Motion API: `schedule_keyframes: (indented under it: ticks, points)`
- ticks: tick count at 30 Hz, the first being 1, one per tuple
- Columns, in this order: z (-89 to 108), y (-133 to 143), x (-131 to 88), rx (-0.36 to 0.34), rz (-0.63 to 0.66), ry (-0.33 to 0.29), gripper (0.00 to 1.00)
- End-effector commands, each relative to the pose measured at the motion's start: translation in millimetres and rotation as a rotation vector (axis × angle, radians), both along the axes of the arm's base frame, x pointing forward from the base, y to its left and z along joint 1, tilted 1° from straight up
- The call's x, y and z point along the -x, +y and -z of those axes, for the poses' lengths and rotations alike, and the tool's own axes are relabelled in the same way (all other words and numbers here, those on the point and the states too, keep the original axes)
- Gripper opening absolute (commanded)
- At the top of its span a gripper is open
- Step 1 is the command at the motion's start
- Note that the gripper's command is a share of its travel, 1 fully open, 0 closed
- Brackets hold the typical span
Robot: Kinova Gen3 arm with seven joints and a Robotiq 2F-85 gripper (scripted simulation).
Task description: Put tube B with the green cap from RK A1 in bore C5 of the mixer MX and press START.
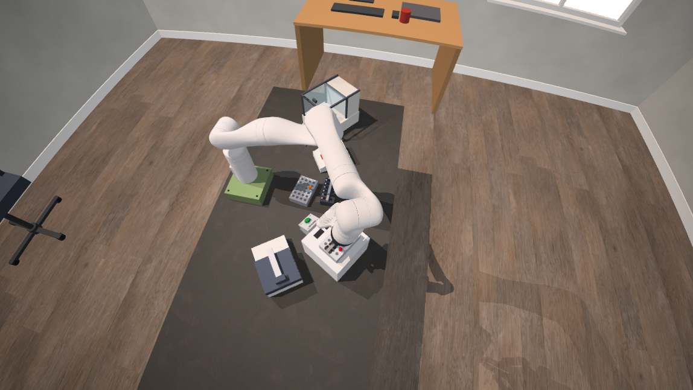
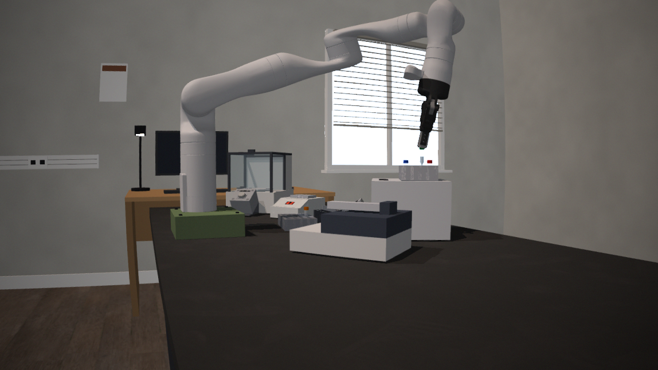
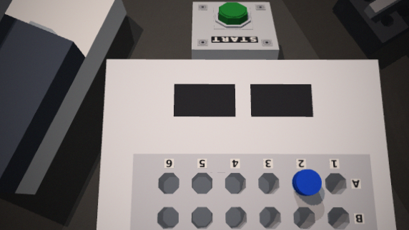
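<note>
The claw is gripping tube B near its green cap, closed on it. The tube is hanging upright above the mixer, which is standing near the worktop's long edge opposite the arm's green base.

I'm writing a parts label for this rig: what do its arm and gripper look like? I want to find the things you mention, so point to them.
The arm [image 1: 285, 131] [image 2: 257, 73] is smooth white, with rounded tubular links and thin dark seam lines. The gripper [image 2: 422, 146] is black, with narrow jointed jaws. No cables show.
</note>
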State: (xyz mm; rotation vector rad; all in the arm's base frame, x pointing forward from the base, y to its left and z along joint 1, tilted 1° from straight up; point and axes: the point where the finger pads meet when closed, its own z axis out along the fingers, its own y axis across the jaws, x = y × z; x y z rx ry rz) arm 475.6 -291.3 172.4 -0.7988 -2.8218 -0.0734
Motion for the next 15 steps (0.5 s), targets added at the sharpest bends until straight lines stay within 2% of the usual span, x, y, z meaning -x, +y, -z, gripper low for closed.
schedule_keyframes:
  ticks: [1,15]
  points:
    - [-0.5,-0.2,-0.2,0.001,0.0,-0.002,0.1]
    - [2.7,-0.2,-0.1,0.001,0.0,-0.002,0.1]
